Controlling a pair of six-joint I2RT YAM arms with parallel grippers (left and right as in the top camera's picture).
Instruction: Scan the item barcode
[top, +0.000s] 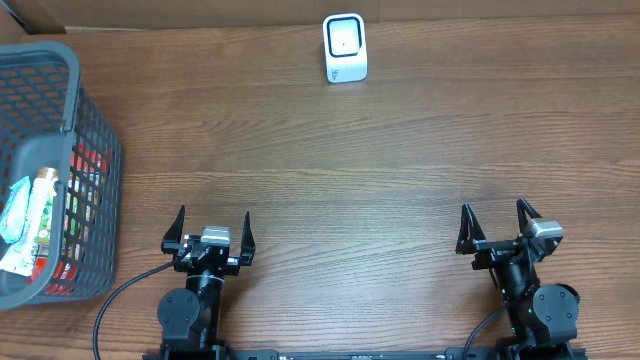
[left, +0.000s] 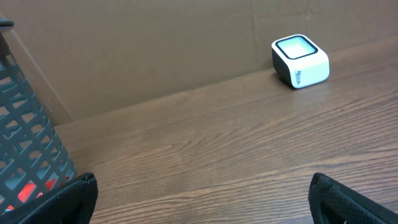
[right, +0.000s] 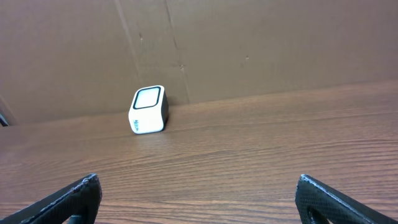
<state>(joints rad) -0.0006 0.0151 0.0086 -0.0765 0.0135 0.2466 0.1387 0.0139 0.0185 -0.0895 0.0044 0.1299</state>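
Observation:
A white barcode scanner with a dark window stands upright at the far middle of the table; it also shows as the scanner and the scanner in the wrist views. Packaged items lie inside a grey mesh basket at the left; which of them is the item I cannot tell. My left gripper stands open at the near left, nothing between its fingers. Near the front right, my right gripper is open and empty too.
A brown cardboard wall runs along the table's far edge behind the scanner. The basket's grey wall rises at the left of the left wrist view, red packaging showing through it.

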